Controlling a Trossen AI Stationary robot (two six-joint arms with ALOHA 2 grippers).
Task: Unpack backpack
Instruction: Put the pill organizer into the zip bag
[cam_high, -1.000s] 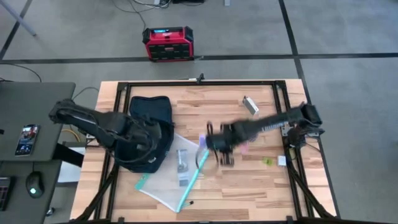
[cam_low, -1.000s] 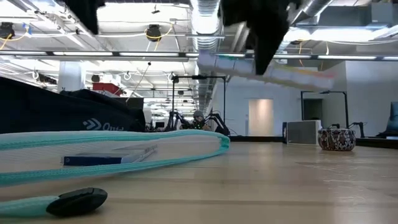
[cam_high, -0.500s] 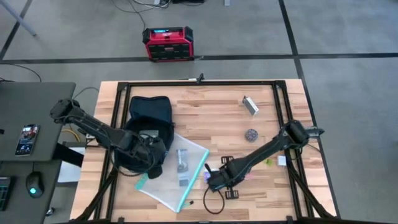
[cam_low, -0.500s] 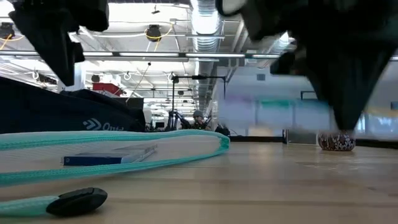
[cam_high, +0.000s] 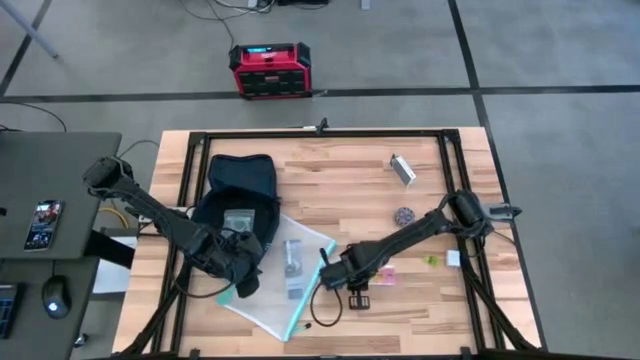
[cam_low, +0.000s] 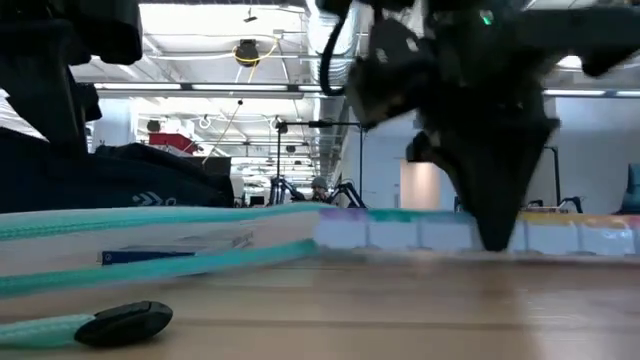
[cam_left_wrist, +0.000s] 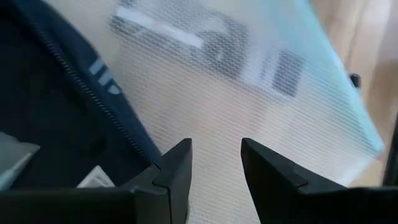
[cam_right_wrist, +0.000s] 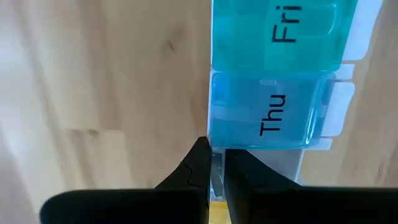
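The right gripper (cam_right_wrist: 214, 165) has lowered the pill organizer (cam_right_wrist: 273, 81), lids reading "Thu" and "Fri", onto the table (cam_high: 360, 190), fingers pinching its edge. The left gripper (cam_left_wrist: 214, 165) hangs empty, slightly parted, over the mesh pouch (cam_left_wrist: 249, 106).

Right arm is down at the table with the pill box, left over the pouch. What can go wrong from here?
1. The right gripper pinches only a thin edge of the pill box. The box may twist or slip as it lets go.
2. In the low view the pill box seems to butt against the mesh pouch, so withdrawing may drag it.
3. The left gripper is open over the pouch beside the backpack and may catch mesh.
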